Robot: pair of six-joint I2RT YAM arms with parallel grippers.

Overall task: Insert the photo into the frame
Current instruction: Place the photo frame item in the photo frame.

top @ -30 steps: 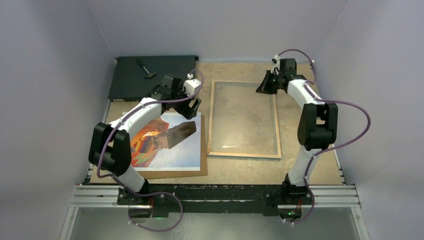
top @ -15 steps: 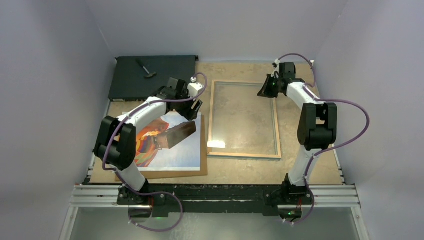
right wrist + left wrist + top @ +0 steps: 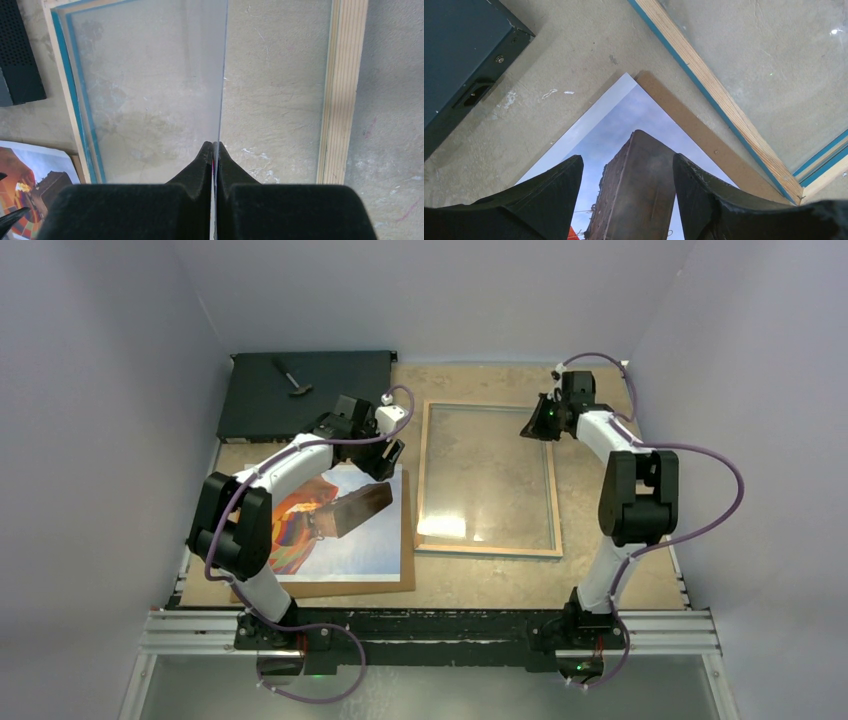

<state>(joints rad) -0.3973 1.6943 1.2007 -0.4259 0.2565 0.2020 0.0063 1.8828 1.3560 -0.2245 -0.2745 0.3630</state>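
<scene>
Left elbow (image 3: pixel 232 525) farther right, left jaws apart over glossy photo (image 3: pixel 624 110) corner; right jaws tight on clear pane (image 3: pixel 150 90)

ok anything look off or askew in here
The clear pane is the odd one. The right jaws pinch one edge and hold it up, so it slants out of the frame instead of lying flat. The photo also sits off-centre on its brown backing board.

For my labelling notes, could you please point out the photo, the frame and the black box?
photo (image 3: pixel 372 540): top external view, blue sky part.
frame (image 3: pixel 423 480): top external view, left wooden rail.
black box (image 3: pixel 340 370): top external view, flat top.
</scene>
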